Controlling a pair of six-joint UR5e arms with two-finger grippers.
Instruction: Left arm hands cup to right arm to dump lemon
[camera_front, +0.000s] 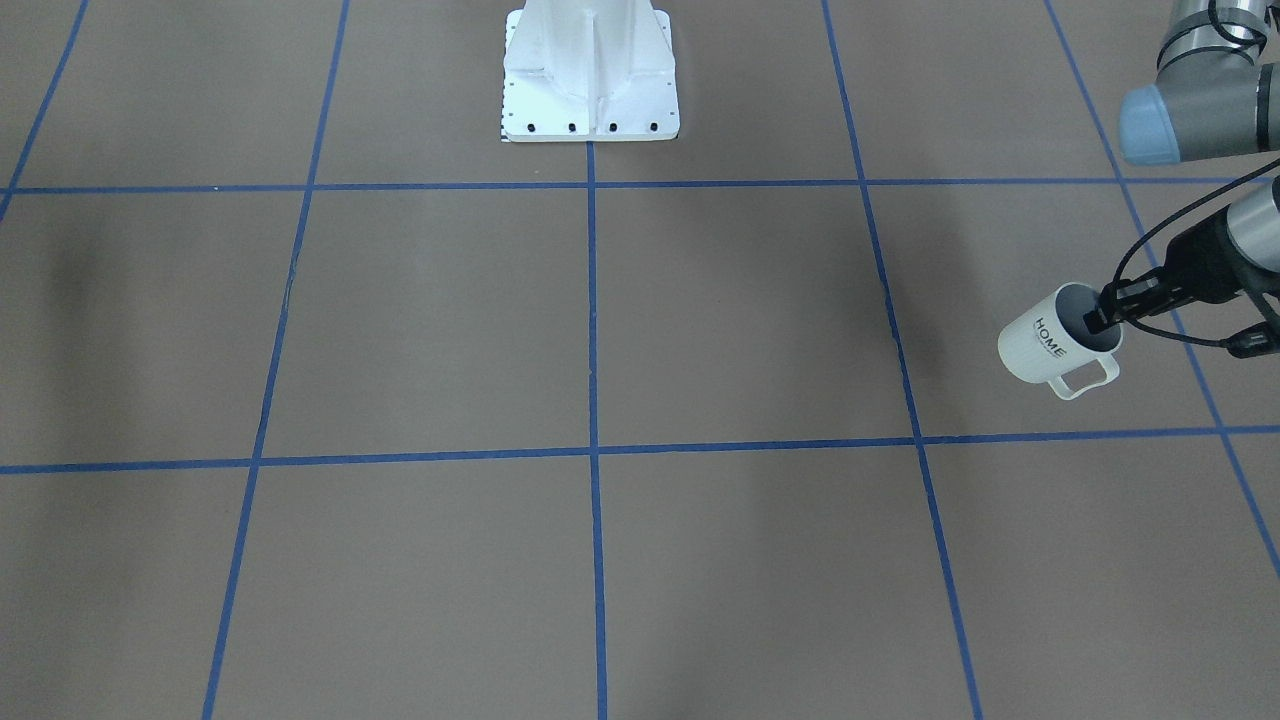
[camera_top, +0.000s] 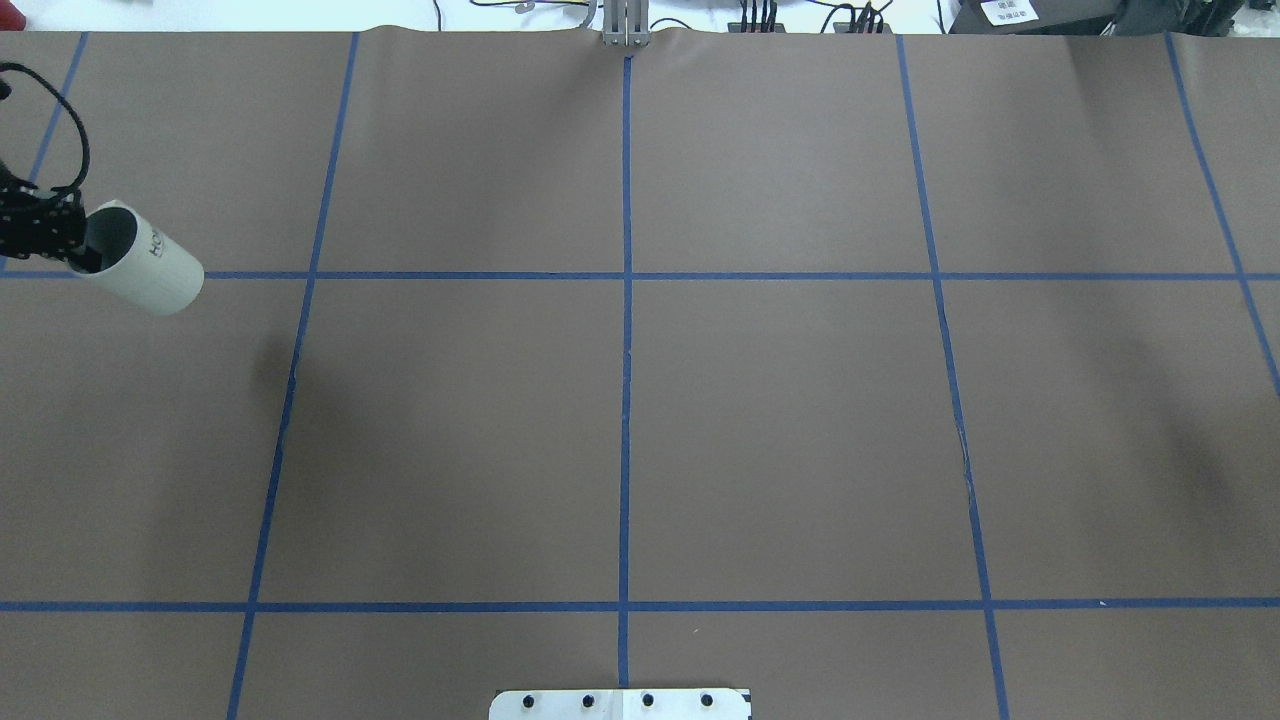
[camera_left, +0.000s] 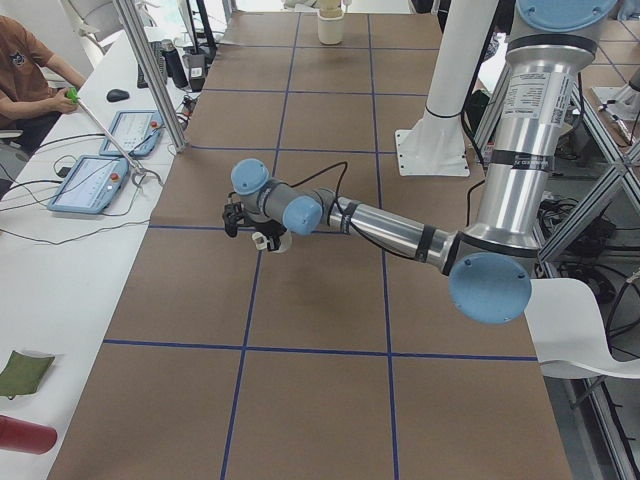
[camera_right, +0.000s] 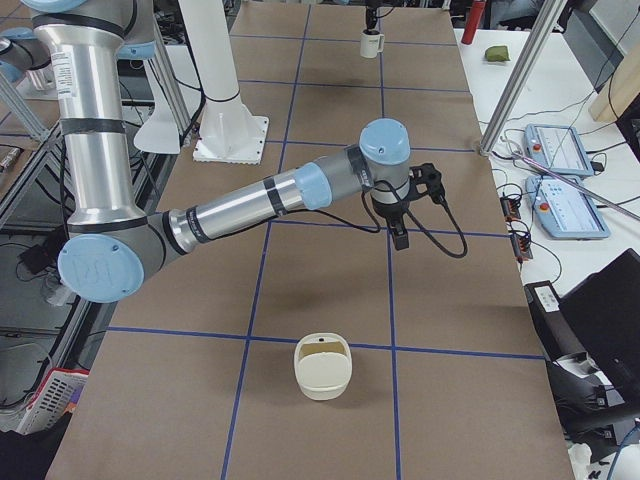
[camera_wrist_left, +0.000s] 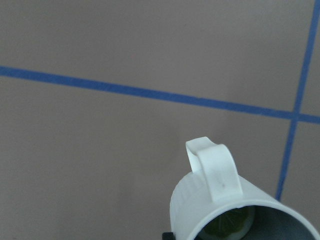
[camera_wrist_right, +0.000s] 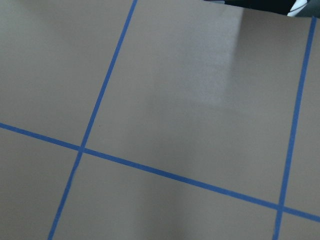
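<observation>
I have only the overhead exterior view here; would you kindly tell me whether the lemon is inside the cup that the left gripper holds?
Observer: Yes. The left wrist view looks into the cup, and the lemon lies deep inside it.
Operator: Thank you. Where is the handle? I cannot see it.
Observer: In the front-facing view the handle shows on the lower side of the tilted cup.
Operator: And where is the right arm?
Observer: The exterior right view shows the right arm stretched out over the table, with the right gripper pointing down. It is open.
</observation>
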